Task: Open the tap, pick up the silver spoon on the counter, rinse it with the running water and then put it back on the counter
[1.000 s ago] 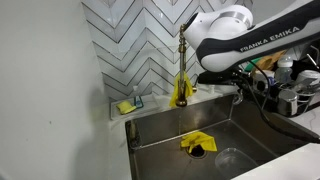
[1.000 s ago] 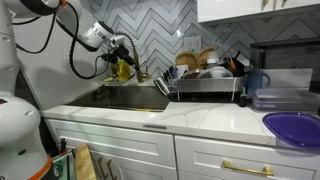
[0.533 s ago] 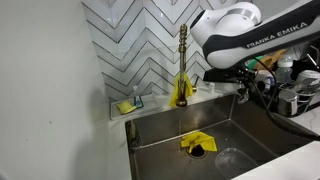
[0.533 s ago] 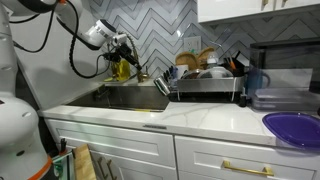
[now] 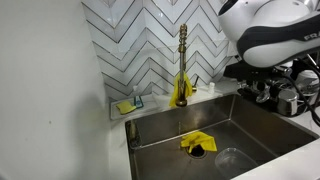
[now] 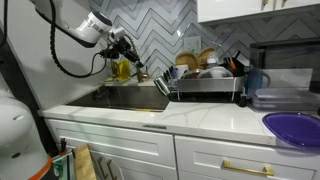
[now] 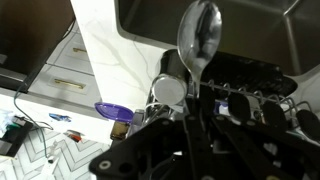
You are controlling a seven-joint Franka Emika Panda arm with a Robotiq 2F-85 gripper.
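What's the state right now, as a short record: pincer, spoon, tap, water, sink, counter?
pincer: shut on the silver spoon's handle
silver spoon: held off the counter, bowl sticking out past the fingertips
tap: upright behind the sink, arm off to one side of it
running water: too thin to confirm in these views
sink: yellow cloth at the drain
counter: no spoon seen on it

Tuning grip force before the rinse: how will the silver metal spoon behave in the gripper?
The silver metal spoon looks stiff and light, so it likely won't bend. Its thin polished handle could slip or pivot in the gripper, which pinches it close to the bowl, probably more so once wet.
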